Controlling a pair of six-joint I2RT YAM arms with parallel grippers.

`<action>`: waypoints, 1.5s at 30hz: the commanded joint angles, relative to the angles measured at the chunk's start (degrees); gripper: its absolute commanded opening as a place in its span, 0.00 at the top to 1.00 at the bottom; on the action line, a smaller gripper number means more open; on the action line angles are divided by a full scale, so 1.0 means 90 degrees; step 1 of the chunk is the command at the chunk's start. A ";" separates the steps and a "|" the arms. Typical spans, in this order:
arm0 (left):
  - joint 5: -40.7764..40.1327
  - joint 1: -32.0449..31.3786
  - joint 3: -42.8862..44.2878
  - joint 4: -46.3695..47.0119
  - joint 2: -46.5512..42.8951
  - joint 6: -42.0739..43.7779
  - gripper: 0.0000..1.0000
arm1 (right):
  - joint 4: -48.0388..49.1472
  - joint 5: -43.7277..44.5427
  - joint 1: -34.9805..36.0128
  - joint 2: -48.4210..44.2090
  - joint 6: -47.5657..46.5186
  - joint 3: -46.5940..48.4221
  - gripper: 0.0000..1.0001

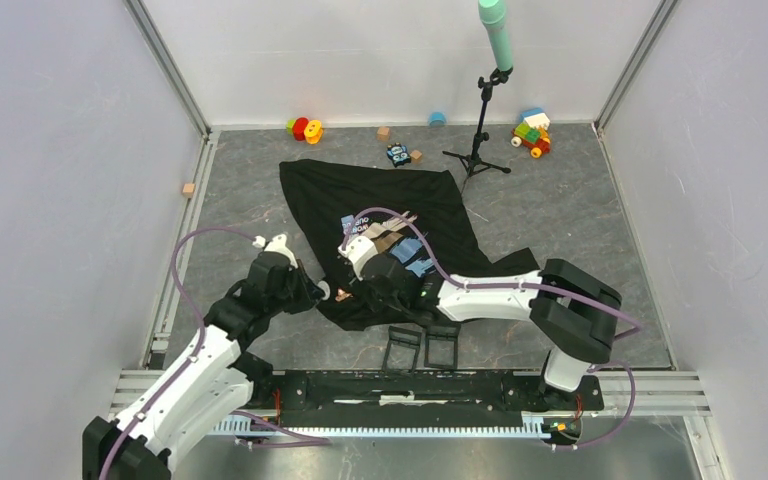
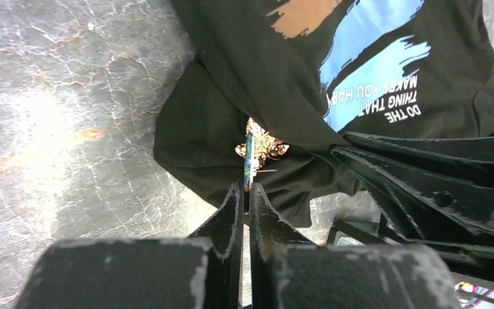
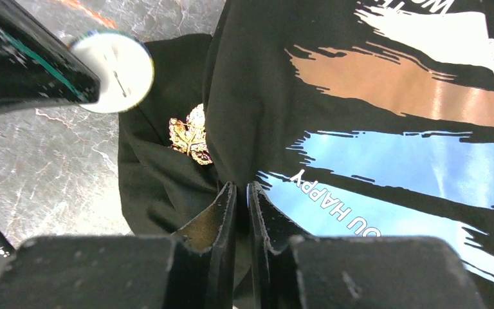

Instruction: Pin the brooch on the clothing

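The left gripper (image 2: 246, 193) has its jaws closed on a round, white-backed pin badge, near a raised fold of the T-shirt (image 2: 244, 58) on the counter (image 2: 71, 96). The right gripper (image 3: 241, 193) pinches that fold, jaws almost together. The pin has not pierced the cloth, and fastening seems undone.

The black shirt (image 1: 380, 195) lies print up, showing tan and blue strokes and white lettering, and is bunched at its near edge. One fold is pinched between the right gripper's (image 3: 241, 190) fingers. The brooch (image 3: 190, 135), a gold leaf, rests on the cloth just ahead-left of those tips. It is partly under the fold and just beyond the left gripper's (image 2: 245, 190) tips.
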 commanded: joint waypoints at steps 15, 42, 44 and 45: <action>-0.0400 -0.1015 0.0100 0.0861 0.0672 -0.0427 0.98 | 0.1228 -0.0223 0.0013 -0.0611 0.0475 -0.0722 1.00; 0.0204 -0.1161 0.0256 0.1527 0.1852 -0.0261 0.98 | 0.1786 -0.1207 -0.0002 -0.0275 0.0571 -0.0736 1.00; 0.0154 -0.1166 0.0217 0.1584 0.1765 -0.0305 0.98 | 0.1734 -0.1219 -0.0001 -0.0206 0.0573 -0.0706 1.00; 0.0125 -0.1161 0.0176 0.1629 0.1687 -0.0326 0.98 | 0.1706 -0.1233 -0.0001 -0.0168 0.0575 -0.0689 1.00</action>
